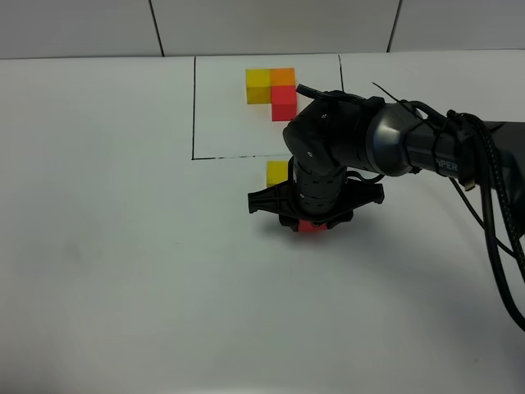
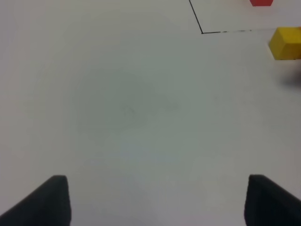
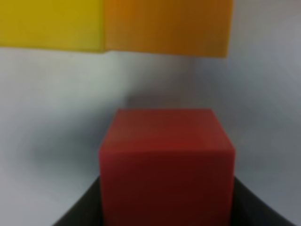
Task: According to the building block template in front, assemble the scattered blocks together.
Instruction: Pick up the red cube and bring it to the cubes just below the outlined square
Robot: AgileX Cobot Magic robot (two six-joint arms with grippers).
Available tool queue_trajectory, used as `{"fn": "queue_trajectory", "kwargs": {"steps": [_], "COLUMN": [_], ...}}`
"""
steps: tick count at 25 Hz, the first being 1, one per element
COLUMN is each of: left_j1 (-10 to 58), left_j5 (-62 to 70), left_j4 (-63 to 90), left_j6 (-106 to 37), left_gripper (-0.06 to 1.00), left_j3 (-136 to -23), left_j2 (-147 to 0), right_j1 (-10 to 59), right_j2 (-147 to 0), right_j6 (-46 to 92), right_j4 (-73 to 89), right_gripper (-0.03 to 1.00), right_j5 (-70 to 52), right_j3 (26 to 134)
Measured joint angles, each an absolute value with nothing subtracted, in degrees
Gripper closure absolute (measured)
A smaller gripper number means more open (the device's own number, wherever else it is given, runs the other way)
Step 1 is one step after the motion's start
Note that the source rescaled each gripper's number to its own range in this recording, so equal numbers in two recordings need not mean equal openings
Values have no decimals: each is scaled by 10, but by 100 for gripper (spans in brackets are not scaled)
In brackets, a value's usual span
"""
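White worktop carries the orange cube, touching the yellow cube, at 12 o'clock from the red cube clamped in the right hand, a gap between them; left hand hangs fingers apart, empty.

Table: white and matte, spread across every view.
Wall: pale panels, divided by dark seams.
Light: even; soft shadows are cast.

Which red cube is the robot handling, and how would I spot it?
Find the black drawn rectangle on the white table. Just outside its near edge, under the right end effector, sits the loose red cube; unlike the framed red one, it touches no other cube.
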State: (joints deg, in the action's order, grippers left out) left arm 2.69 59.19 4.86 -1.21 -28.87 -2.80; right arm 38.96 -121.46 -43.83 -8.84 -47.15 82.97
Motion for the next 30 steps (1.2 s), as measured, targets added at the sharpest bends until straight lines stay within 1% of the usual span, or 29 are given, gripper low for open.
{"fn": "queue_trajectory", "kwargs": {"steps": [30], "left_j1": [27], "left_j5": [592], "left_j4": [49], "left_j6": [-12], "left_gripper": [25], "left_j3": [-289], "left_j2": [-28], "right_j1": [367], "right_j2": [-1255], "right_j6": [-428], "right_j4": [-64], "right_gripper": [96], "right_j5": [-454], "right_j3": [845]}}
